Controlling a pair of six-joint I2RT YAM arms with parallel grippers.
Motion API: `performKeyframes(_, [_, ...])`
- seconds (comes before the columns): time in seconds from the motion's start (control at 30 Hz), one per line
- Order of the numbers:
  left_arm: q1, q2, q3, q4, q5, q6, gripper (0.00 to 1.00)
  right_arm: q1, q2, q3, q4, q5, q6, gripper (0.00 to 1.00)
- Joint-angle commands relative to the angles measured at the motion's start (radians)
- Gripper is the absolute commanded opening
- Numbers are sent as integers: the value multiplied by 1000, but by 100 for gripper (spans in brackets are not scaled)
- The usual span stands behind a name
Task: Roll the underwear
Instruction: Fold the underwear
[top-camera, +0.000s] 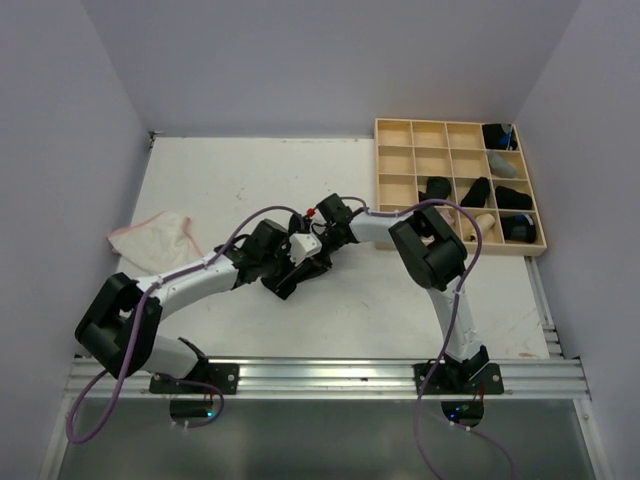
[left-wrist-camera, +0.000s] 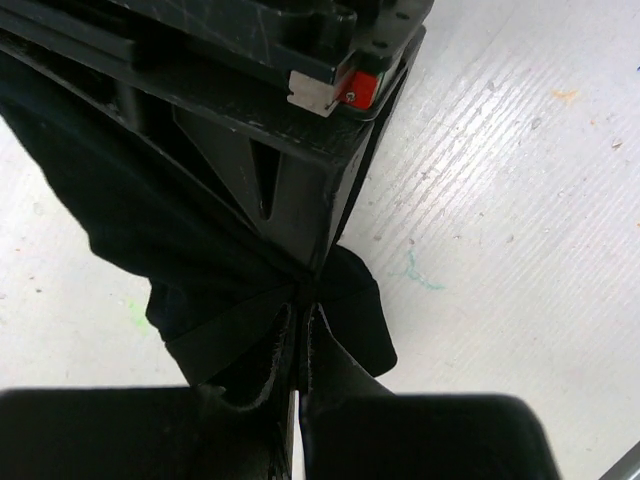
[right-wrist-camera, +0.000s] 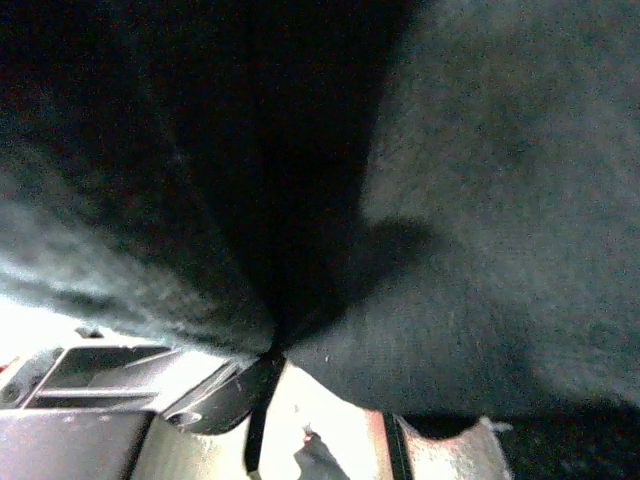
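- Black briefs (right-wrist-camera: 480, 200), the nearest item: the cloth fills almost the whole right wrist view and is gathered to one pinch point low in the frame. From above, the piece sits near the middle of the table (top-camera: 400, 300), where the two arm tips meet, well apart from the tray
- Left gripper (left-wrist-camera: 302, 318): jaws closed tight on a bunched fold of the black briefs, with cloth caught between the pads. I log this as a firm hold
- Right gripper (left-wrist-camera: 313, 262): it comes down to meet the left gripper tip to tip. Black cloth drapes off it and hides the fingertips, its jaws stand slightly open and are still closing, and I cannot tell whether they grip
- Whitish briefs (top-camera: 152, 240), pink edging: crumpled on the left side of the table, well apart from both grippers
- Wooden grid tray (top-camera: 377, 165): at the far right of the table, sixteen compartments in four rows
- Rolled black briefs (top-camera: 477, 190): I count at least five dark rolls in the tray. One is in the far right corner cell, three are side by side in the third row, and one is in the near right cell
- Grey item (top-camera: 500, 157) and beige item (top-camera: 478, 222): each is in a tray cell, too small for me to identify
- Green mark (left-wrist-camera: 420, 270): a faint stain on the table just beside the held cloth
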Motion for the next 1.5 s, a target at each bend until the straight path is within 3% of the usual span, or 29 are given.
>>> performKeyframes(0.0, [-11,49,25,30,14,-11,0,-16,-65,-25,-5,82,-39,32])
performKeyframes(0.17, [-2,104,33,23,0,3,0,-63,-183,-77,1,93,-39,31])
performKeyframes(0.33, [33,135,53,11,10,-2,0,-80,-243,-120,-10,105,-35,23])
performKeyframes(0.67, [38,57,93,-26,26,11,0,-79,-127,-166,154,159,110,19])
performKeyframes(1.0, [16,-26,97,-105,75,37,0,-80,-79,-178,193,184,202,19])
performKeyframes(1.47, [-42,47,107,-104,136,-6,0,-80,-110,-202,173,208,205,19])
